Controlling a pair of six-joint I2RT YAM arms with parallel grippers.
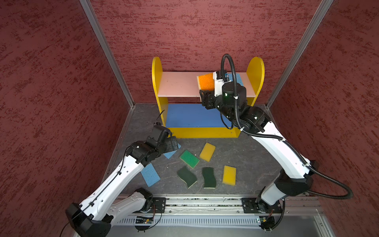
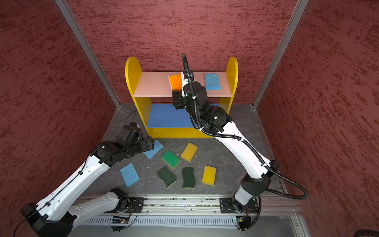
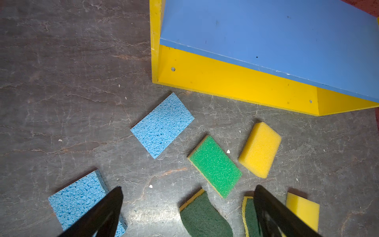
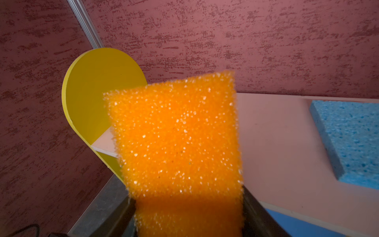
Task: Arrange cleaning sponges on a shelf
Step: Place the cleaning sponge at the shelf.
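- risk: the orange-topped sponge (image 4: 178, 133) hangs tilted over the middle of the pink top board (image 1: 178, 84) of the shelf (image 1: 156, 78), not flat on it. released from here, it could tip and slide off the shelf's front edge.
- risk: a light blue sponge (image 2: 212, 81) lies on the same board, nearer the shelf's right side panel. a sideways drift of the right arm could push it.
- the right gripper (image 4: 188, 213) has its jaws opening around the orange-topped sponge's near end. the right arm rises from in front of the shelf, with its wrist bent over the top board.
- the left gripper (image 3: 188, 189) is empty, jaws wide apart, well above the tabletop (image 1: 246, 160) by the shelf's front left corner. its arm stretches forward.
- seven sponges lie loose on the tabletop in front of the shelf: two light blue, two yellow, one bright green, two dark green.
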